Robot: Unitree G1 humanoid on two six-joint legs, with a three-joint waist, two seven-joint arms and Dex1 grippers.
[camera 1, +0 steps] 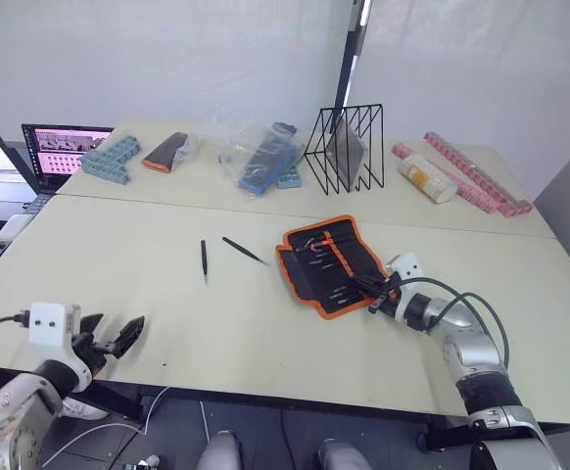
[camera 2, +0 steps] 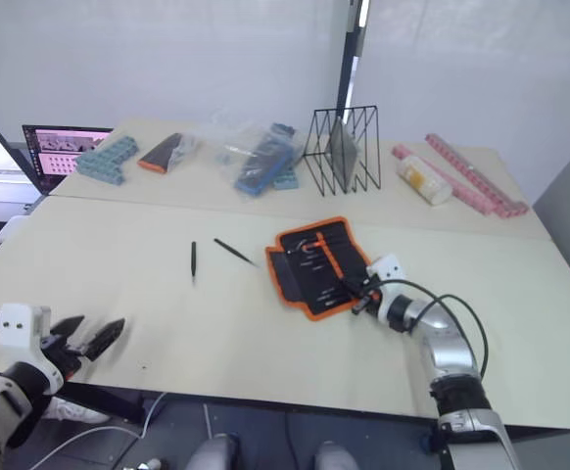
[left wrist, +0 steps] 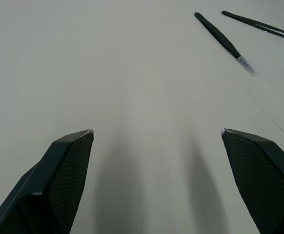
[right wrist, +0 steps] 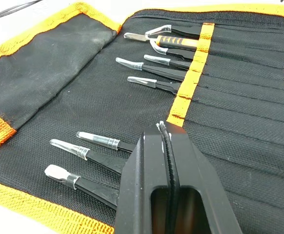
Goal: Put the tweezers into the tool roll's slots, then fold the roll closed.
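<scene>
Currently I see the tool roll point(camera 1: 328, 265) lying open and flat right of centre in the head frame, orange edging all round, on the pale table point(camera 1: 167, 294). My right gripper point(camera 1: 375, 293) sits at the roll's lower right edge; in the right wrist view its two black fingers point(right wrist: 147, 185) are pressed together with only a thin seam between them, and I see nothing pinched there. That gripper hovers over the slots point(right wrist: 239, 102), the parallel pockets beyond the orange stitch band. Several tweezers are already seated in the roll: three with clear tip caps point(right wrist: 83, 148) in the lower left of the wrist frame, and another group point(right wrist: 147, 73) higher up by the band, one with an orange grip.

Two loose tweezers point(camera 1: 205, 258) lie on bare table left of the roll, mid-frame in the head view, one nearly vertical, the other point(camera 1: 243, 250) slanting toward the roll; they are near each other but apart.

My left gripper point(camera 1: 111, 338) is at lower left of the head frame, fingers spread wide over bare table, holding nothing; its wrist view catches both loose tweezers at upper right.
</scene>
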